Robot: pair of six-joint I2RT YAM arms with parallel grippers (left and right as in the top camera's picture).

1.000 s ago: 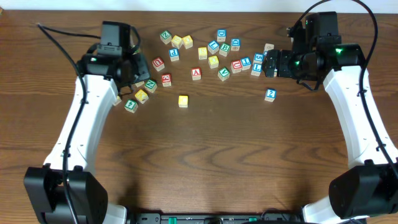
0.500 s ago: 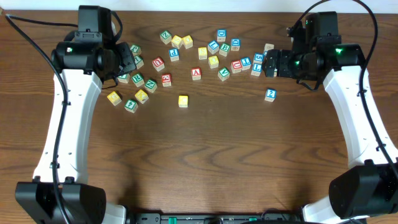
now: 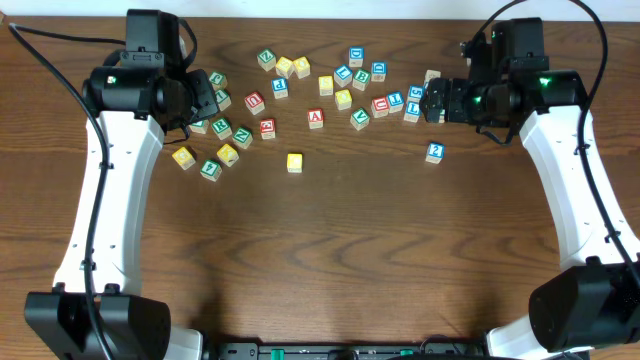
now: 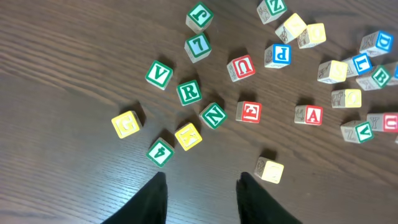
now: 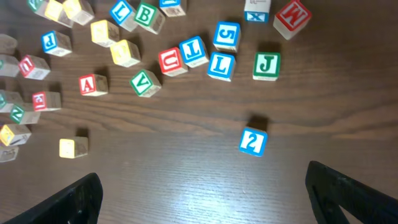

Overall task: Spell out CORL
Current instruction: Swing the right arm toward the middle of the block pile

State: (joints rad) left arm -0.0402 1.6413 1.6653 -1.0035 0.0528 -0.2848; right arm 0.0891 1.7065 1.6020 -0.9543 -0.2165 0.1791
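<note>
My left pincer (image 4: 202,180) hung open and empty near the green R block (image 4: 188,92); my right pincer (image 5: 205,186), spread wide, faced the blue L block (image 5: 221,64) among scattered letters on the table (image 3: 350,250).

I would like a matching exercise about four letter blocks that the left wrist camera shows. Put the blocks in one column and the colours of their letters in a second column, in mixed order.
Blocks:
1. R block
2. A block
3. G block
4. P block

Colours:
a. blue
b. yellow
c. green
d. red

Right pairs: 1-c, 2-d, 3-b, 4-a.
</note>
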